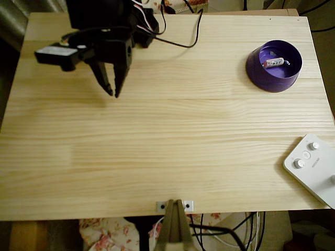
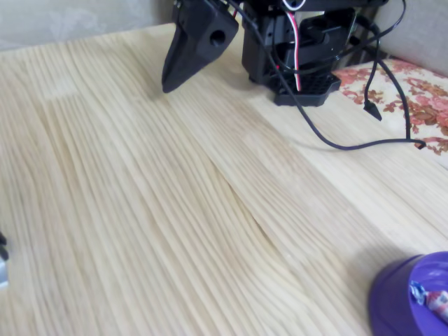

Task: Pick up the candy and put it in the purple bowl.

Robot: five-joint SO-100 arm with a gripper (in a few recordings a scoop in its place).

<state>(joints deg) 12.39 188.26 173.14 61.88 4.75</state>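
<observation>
At two o'clock on the wooden table (image 1: pixel 167 157), overhead view, the purple bowl (image 1: pixel 261 73) is seen upright, well apart from everything else. Inside it the candy (image 1: pixel 274 63) lies on the glossy floor, near the middle, pinkish-red middle, silvery twisted ends. At ten o'clock the black gripper (image 1: pixel 113 94) is held point-down, jaws parted only a sliver, nothing between them. A white box with knobs (image 1: pixel 314 167) overhangs the edge at four o'clock. Black cable (image 1: pixel 188 42) is trailed at twelve o'clock.

Overhead view looks straight down; fixed view sits low, sharing the table (image 1: pixel 167 157).
</observation>
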